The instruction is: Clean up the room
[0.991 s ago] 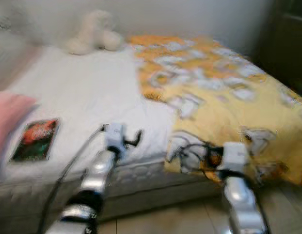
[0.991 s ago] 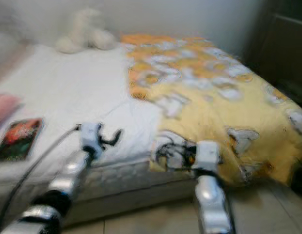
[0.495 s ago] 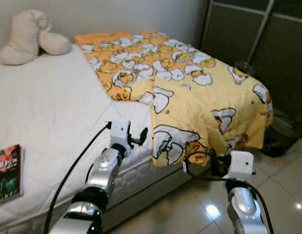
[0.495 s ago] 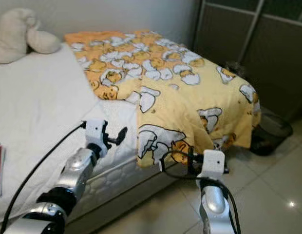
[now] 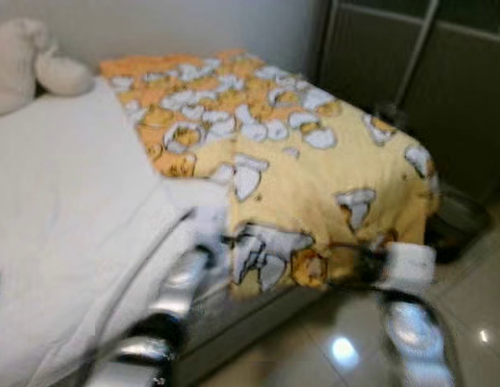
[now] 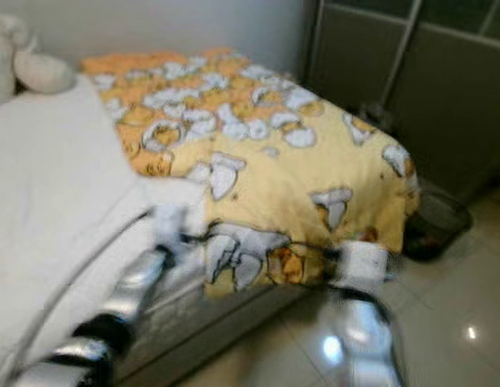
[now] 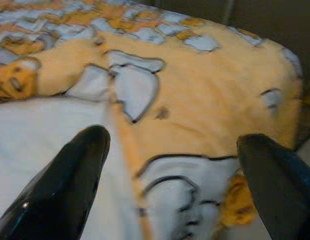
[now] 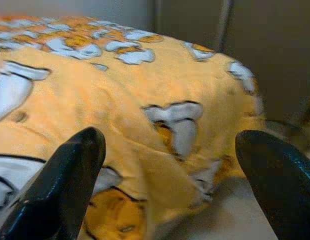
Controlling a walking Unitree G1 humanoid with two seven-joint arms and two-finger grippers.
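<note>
A yellow blanket (image 5: 314,153) printed with white and orange cartoon figures covers the foot half of the bed and hangs over its edge. The rest is bare white sheet (image 5: 64,177). A cream plush toy (image 5: 24,68) lies at the head by the wall. My left gripper (image 5: 218,240) hovers at the bed's near edge where sheet meets blanket, open, its fingers (image 7: 65,185) wide apart over the blanket's hem. My right gripper (image 5: 359,270) is open too, held in front of the hanging blanket corner (image 8: 160,150), fingers (image 8: 60,180) spread. Both eye views are blurred.
Dark sliding panels (image 5: 443,81) stand to the right of the bed. A dark basket (image 6: 435,222) sits on the glossy tiled floor (image 5: 331,347) beside the bed's foot corner. A pale wall runs behind the bed.
The camera has swung to the right, so the book and the pink pillow have left the picture and the dark panels have come in. Both arms have moved a little, grippers open.
</note>
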